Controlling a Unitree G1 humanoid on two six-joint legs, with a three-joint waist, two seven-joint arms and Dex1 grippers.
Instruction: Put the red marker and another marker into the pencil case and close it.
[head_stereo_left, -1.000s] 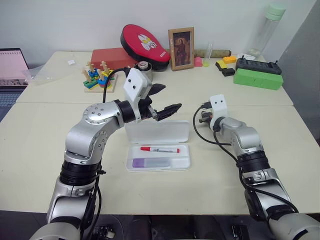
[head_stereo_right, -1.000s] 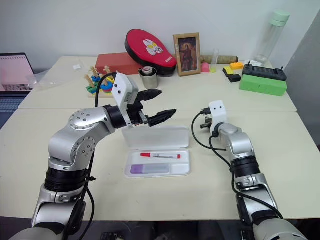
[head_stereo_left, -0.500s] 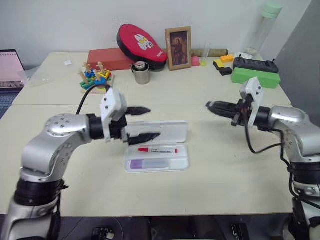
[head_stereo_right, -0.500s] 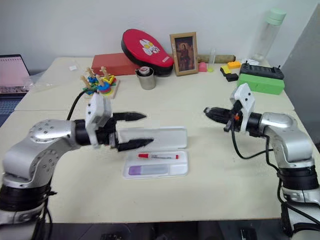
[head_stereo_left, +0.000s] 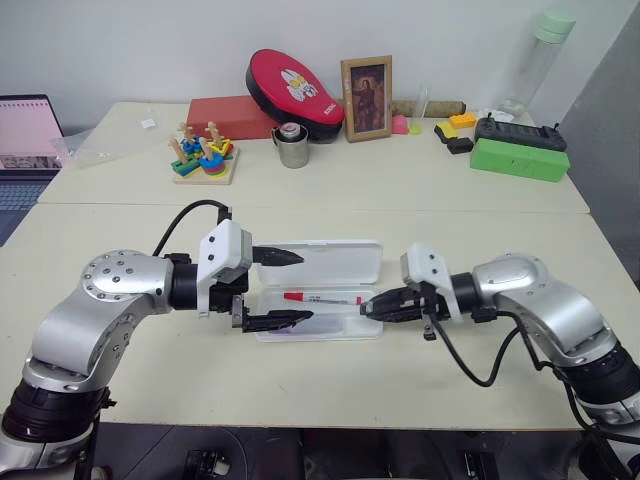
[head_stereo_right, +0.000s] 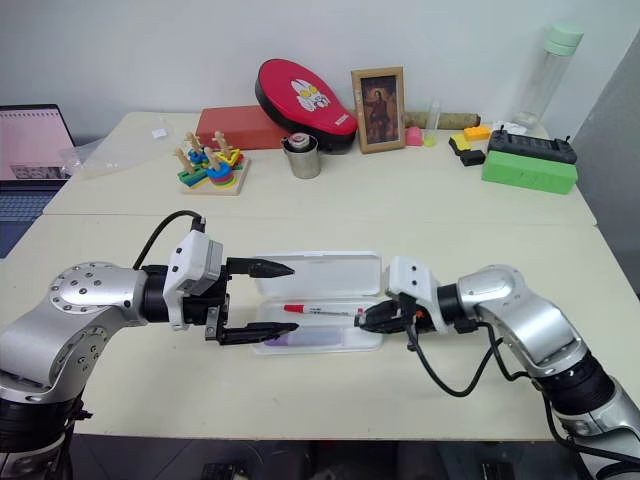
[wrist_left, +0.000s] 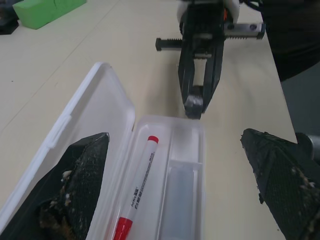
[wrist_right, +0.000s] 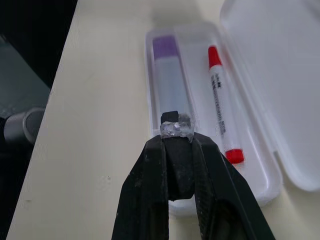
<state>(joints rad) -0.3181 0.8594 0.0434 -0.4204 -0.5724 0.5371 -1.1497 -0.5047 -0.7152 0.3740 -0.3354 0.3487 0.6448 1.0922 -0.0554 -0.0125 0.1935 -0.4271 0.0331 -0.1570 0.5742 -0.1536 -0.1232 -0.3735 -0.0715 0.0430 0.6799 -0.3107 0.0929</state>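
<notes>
So, two markers sit in one open pencil case (head_stereo_left: 318, 296): the red marker (head_stereo_left: 320, 298) in the far slot, the lilac marker (wrist_right: 169, 82) in the near one. Its lid lies back flat. The left gripper (head_stereo_left: 282, 288) spreads wide over its left end; the right gripper (head_stereo_left: 372, 310), pinched closed and empty, touches its right edge. Bare table (head_stereo_left: 330, 385) lies in front.

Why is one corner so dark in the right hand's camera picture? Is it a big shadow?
Right wrist view: it is not a shadow; the dark patch lies past the edge of the table, and the tabletop itself is evenly lit. Left wrist view: the same darkness shows beyond the edge. Left eye view: the open lid of the pencil case looks bright, without harsh glare.
</notes>
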